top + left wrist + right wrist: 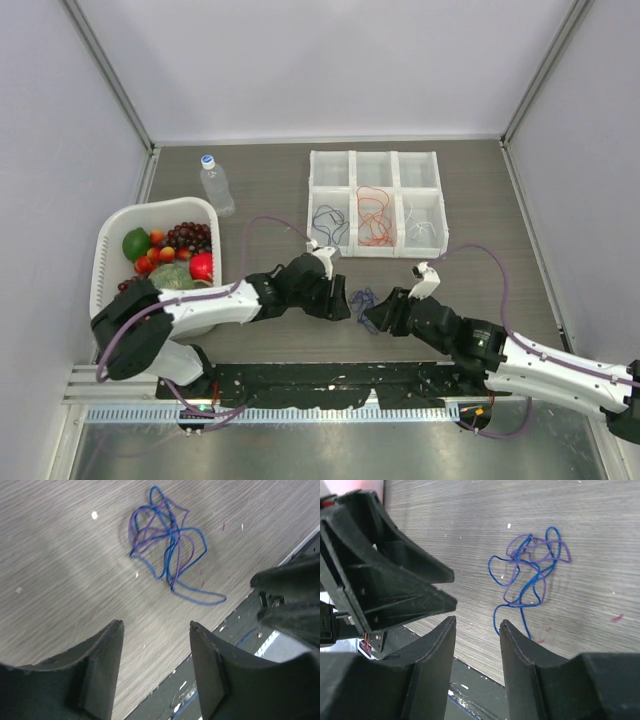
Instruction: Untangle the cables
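Note:
A tangle of dark blue and purple cables (363,299) lies on the wooden table between my two grippers; it shows in the left wrist view (167,555) and the right wrist view (530,572). My left gripper (344,306) (155,625) is open and empty, just left of the tangle. My right gripper (376,318) (477,620) is open and empty, just right of it; one blue strand end runs by its finger. Separate cables lie in tray compartments: dark blue (328,222), orange-red (373,215) and white (423,224).
A white six-compartment tray (375,153) stands at the back. A white basket (112,232) of fruit is at the left, with a water bottle (215,184) behind it. The black base plate (330,385) runs along the table's near edge.

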`<state>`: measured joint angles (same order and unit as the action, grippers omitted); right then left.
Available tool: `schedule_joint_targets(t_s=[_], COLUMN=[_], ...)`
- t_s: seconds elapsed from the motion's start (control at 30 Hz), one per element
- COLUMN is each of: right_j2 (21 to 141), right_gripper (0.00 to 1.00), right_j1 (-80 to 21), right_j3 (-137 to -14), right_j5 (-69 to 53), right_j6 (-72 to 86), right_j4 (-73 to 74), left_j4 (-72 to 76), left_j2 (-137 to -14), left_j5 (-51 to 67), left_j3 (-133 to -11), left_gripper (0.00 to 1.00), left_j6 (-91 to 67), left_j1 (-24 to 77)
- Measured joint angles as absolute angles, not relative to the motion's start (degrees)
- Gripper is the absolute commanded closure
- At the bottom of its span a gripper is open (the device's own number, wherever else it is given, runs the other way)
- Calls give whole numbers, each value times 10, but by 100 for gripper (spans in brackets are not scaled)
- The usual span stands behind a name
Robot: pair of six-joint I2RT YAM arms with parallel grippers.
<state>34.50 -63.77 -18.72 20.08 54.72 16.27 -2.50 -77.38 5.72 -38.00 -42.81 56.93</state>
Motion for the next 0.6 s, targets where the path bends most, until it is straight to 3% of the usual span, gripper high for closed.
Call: schedule_joint_targets(t_s=[0.23, 0.6], right_j2=[295, 392], right_gripper=[56, 58], right_j1=[-638, -638], right_j3=[-125, -106], right_j5=[192, 165], right_j6=[584, 591], right_j4=[181, 107], left_j4=[10, 36], left_j2=[-904, -977], left_j5=[89, 107], left_j3=[-466, -495], left_gripper=[55, 72], left_j6=[-418, -422], left_j1=[569, 571])
